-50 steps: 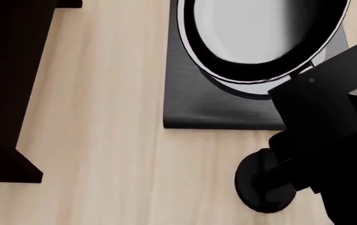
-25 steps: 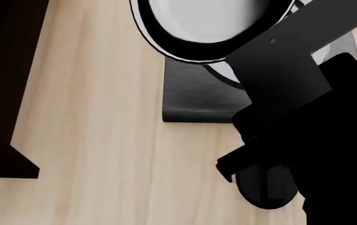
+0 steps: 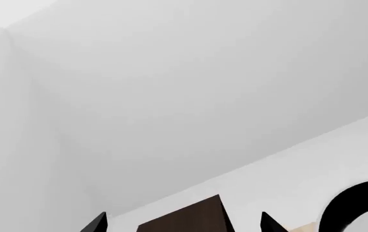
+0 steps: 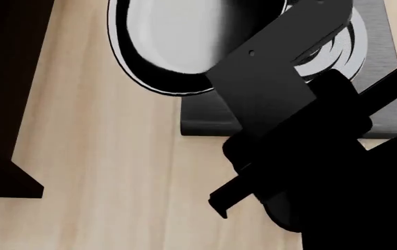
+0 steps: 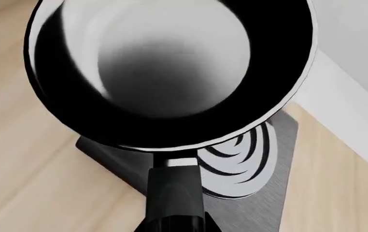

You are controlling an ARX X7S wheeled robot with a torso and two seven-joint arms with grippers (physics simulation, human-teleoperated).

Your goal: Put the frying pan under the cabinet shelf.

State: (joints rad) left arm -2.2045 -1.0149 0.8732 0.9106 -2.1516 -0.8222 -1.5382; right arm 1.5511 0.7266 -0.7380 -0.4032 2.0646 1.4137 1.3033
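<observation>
Left wrist: plain white walls, corner of the dark brown wooden cabinet shelf (image 3: 187, 217); left gripper tips apart, holding nothing.

Head: glossy black frying pan (image 4: 177, 44) overhangs the square black burner plate (image 4: 209, 117) and the pale wood table (image 4: 108, 172).

Right wrist: right gripper clamps the pan's handle (image 5: 174, 193).

— What is that flat thing on the table?

— A square black burner plate (image 4: 209, 117) with a brushed dark face and white and black rings (image 5: 239, 159) in its middle.

— What is it lying on?

— A pale wooden table top (image 4: 108, 172) with long light grain. The wood shows in front of the plate and out to its side.

— And behind the plate?

— A plain white wall (image 5: 358, 63).
</observation>
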